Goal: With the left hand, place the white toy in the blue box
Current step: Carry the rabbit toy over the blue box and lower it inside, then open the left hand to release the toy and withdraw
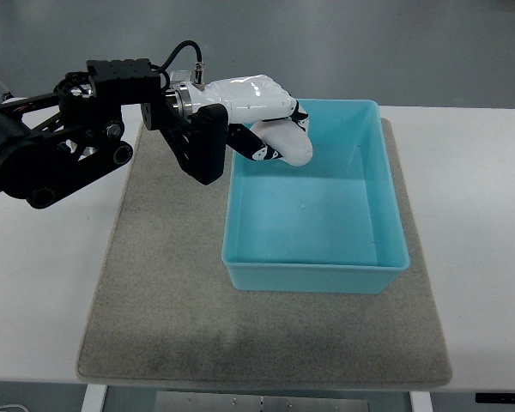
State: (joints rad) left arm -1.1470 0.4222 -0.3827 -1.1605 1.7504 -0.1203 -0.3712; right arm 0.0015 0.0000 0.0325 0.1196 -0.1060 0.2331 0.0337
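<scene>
Top view: left hand (270, 129) reaches in from left edge, over far-left corner of blue box (386, 257). Fingers (262, 151) curled w/ a white rounded shape at the tips, prob. the white toy (290, 144), hard to separate from hand's white shell. Box sits on grey mat (154, 292) atop white worktop (481, 215); inside looks bare. Right arm not seen.

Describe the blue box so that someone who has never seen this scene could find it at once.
Start at the white table, then the grey mat lying across its middle. The blue box sits on the right part of that mat, an open rectangular tub. It is the only bright turquoise thing in view, and the left robot hand reaches over its upper left corner.
</scene>
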